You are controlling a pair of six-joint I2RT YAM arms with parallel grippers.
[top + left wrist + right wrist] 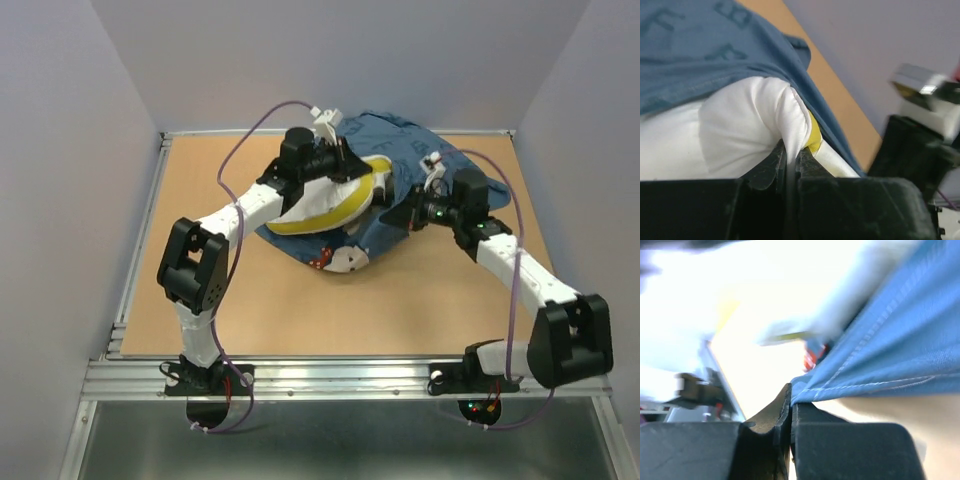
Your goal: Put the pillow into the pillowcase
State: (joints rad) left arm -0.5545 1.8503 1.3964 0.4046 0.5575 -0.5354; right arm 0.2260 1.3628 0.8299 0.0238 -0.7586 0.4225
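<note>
Left gripper point(792, 150): pinched shut on pillow point(740, 130) edge. Right gripper point(791, 397), 3 o'clock of pillow: clamped on pillowcase point(900, 350) hem. Pillow lies on pillowcase; table point(300, 300) beneath.

The upper left of the right wrist view was washed out and too blurred for me to read. From above, the left arm point(250, 205) covered part of the pillow point(335, 205), and its upper end lay on the pillowcase.
</note>
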